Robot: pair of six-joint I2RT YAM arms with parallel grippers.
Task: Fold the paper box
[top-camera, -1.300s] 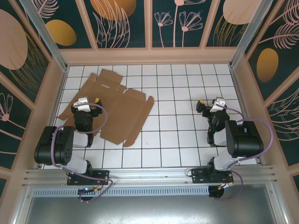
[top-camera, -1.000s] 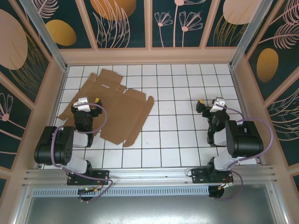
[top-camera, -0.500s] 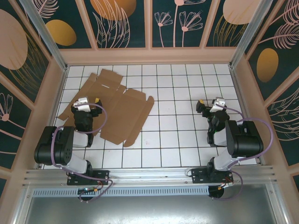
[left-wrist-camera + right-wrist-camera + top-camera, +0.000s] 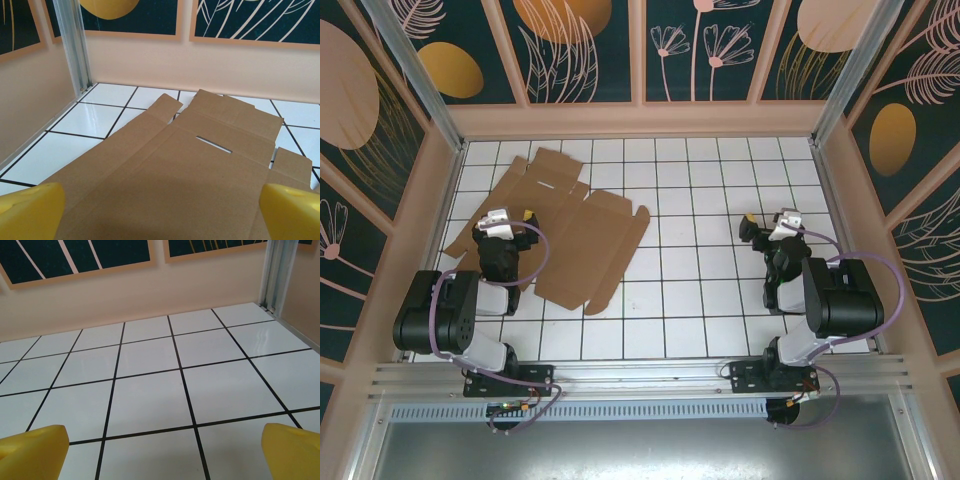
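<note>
When viewed from above, the paper box [image 4: 582, 232] lies flat, far left on the surface [image 4: 700, 290]. Left wrist: left claw [image 4: 160, 215] gapes over it. Right wrist: right claw [image 4: 160, 452] gapes over bare surface; a one-armed lift could skew the sheet.

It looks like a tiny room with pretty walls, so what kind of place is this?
Probably a robot practice booth: a white tiled table boxed in by leaf-painted walls, with the left arm and right arm bolted at its near edge and a flat paper box lying there.

Paper box [image 4: 582, 232] flat on table [image 4: 710, 290], far left, under left gripper [image 4: 506, 216].
</note>
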